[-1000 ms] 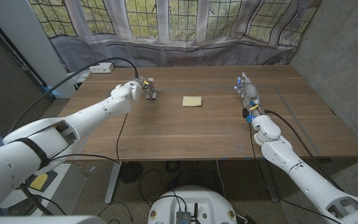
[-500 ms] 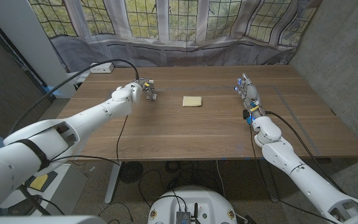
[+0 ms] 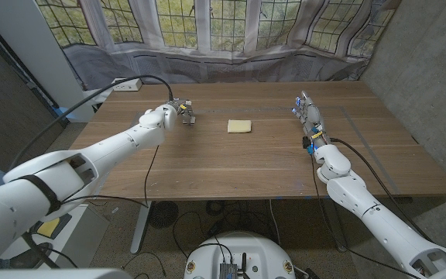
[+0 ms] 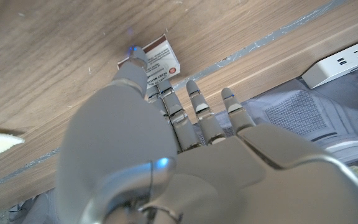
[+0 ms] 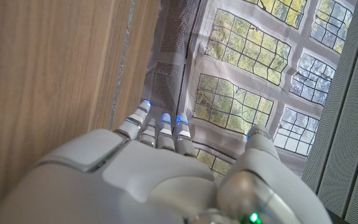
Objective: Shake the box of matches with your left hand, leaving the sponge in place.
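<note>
Head view: the left hand [image 3: 183, 111] sits in the upper left of the frame, over the wooden table [image 3: 231, 167]; the sponge [image 3: 239, 126] lies well apart toward frame centre. Left wrist view: the box of matches [image 4: 156, 63] is held in the upper middle of the frame, between the thumb and fingertips [image 4: 135, 55], which are closed on it. The box's long axis runs roughly along the reach. The right hand [image 3: 309, 114], upper right, stands released and farther off.
</note>
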You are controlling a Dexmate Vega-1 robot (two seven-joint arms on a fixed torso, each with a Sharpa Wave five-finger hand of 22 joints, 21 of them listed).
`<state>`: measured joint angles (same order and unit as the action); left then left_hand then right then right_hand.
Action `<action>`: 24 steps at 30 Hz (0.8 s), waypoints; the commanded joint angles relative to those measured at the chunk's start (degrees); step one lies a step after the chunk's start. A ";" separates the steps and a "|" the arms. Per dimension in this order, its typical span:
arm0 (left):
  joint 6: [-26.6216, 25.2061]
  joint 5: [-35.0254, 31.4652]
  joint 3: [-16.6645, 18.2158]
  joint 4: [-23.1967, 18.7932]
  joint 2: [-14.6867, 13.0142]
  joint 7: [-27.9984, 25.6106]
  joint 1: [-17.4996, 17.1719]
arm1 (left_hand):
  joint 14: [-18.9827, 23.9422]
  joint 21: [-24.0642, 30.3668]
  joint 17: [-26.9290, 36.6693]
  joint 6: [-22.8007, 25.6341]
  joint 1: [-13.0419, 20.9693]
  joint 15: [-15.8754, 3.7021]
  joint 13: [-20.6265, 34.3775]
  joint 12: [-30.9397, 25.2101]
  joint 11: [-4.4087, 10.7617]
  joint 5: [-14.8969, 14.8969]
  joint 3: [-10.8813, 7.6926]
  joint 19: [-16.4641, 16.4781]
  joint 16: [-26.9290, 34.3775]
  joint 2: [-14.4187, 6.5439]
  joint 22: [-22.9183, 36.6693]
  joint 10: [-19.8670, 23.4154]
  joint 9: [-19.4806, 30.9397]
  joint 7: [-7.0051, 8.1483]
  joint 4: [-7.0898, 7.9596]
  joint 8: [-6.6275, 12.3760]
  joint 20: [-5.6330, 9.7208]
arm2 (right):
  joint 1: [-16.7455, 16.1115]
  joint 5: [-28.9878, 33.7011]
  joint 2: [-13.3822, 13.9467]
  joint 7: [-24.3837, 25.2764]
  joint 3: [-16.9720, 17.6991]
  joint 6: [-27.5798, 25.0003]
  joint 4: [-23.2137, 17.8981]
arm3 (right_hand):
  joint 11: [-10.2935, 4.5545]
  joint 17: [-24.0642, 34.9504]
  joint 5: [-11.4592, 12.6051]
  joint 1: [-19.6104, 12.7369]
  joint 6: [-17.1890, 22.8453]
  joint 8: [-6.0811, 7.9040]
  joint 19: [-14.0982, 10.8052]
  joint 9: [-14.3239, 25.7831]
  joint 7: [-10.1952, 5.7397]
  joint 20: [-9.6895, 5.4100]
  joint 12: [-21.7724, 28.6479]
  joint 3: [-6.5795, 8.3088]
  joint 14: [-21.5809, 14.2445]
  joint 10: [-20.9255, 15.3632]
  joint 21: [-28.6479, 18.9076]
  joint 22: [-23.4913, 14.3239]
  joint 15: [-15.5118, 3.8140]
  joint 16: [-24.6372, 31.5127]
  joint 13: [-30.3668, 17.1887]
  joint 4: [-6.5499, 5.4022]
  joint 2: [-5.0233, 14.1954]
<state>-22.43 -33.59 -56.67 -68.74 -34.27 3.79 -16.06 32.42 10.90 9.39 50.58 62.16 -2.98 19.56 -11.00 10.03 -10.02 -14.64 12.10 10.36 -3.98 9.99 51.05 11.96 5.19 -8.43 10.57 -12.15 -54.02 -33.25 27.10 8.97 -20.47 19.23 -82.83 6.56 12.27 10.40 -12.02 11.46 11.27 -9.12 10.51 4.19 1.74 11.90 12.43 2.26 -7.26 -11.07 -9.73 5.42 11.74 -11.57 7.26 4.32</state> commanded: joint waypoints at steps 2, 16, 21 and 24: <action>-0.61 -0.57 0.03 -0.35 -0.07 -0.72 -0.42 | 0.13 0.50 0.15 -1.50 -0.36 0.61 -0.45 0.16 -0.72 -0.01 0.51 0.40 0.17 1.27 0.33 -1.36 0.00 -0.46 0.18 -0.24 -0.30 | 0.23 0.06 -0.19 -0.13 -0.15 0.11 0.16 | 0.19 0.12 -0.10 0.10 0.17 -0.08 -0.14 0.25 0.28 -0.27 -0.03 -0.02 0.01 -0.59 -0.14 -0.23 -0.14 0.37 -0.19 0.23 0.31; -0.07 -1.39 -0.53 0.34 0.14 -0.77 0.00 | -2.09 0.18 0.20 -5.19 -1.26 -0.11 -1.26 0.39 -1.70 -0.27 1.02 -0.47 -0.26 2.02 0.31 -5.01 -0.30 -1.16 0.25 -0.51 -0.34 | 0.23 0.40 -0.36 0.44 -0.19 0.12 -0.06 | 0.16 0.13 -0.11 0.15 0.18 -0.08 -0.11 0.25 0.31 -0.24 -0.03 -0.04 0.03 -0.58 -0.13 -0.23 -0.04 0.37 -0.19 0.20 0.30; -0.05 -2.10 -0.95 0.60 0.23 -0.76 0.31 | -3.33 0.05 0.25 -7.52 -1.70 0.13 -1.62 0.47 -2.13 -0.38 1.24 -1.13 -0.32 2.24 0.32 -7.36 -0.40 -1.12 0.35 -0.52 -0.35 | 0.19 0.56 -0.57 0.64 -0.28 0.33 -0.13 | 0.12 0.13 -0.10 0.13 0.19 -0.08 -0.12 0.25 0.30 -0.24 -0.03 -0.03 0.01 -0.59 -0.14 -0.23 -0.09 0.38 -0.19 0.21 0.31; 0.17 -1.96 -0.66 0.56 0.22 -1.56 0.03 | -3.81 0.00 0.28 -8.65 -1.93 0.30 -1.74 0.46 -1.80 -0.41 1.33 -1.42 -0.32 2.26 0.32 -8.21 -0.44 -1.18 0.44 -0.62 -0.35 | 0.27 0.64 -0.69 0.65 -0.35 0.43 -0.11 | 0.14 0.12 -0.10 0.11 0.19 -0.08 -0.08 0.25 0.28 -0.18 -0.03 -0.03 0.03 -0.58 -0.12 -0.23 -0.05 0.37 -0.19 0.22 0.31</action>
<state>-22.68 -34.98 -57.23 -68.55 -34.21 3.12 -16.16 29.02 10.89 9.49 42.51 60.47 -2.66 17.80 -10.54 8.15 -10.22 -13.52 11.24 10.36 -1.79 9.99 43.41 11.44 4.07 -8.14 10.08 -12.40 -53.75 -32.93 26.75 9.28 -20.65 19.27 -82.78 6.56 12.27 10.40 -12.02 11.46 11.27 -9.12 10.51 4.19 1.74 11.90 12.43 2.26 -7.26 -11.07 -9.73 5.42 11.74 -11.57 7.26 4.32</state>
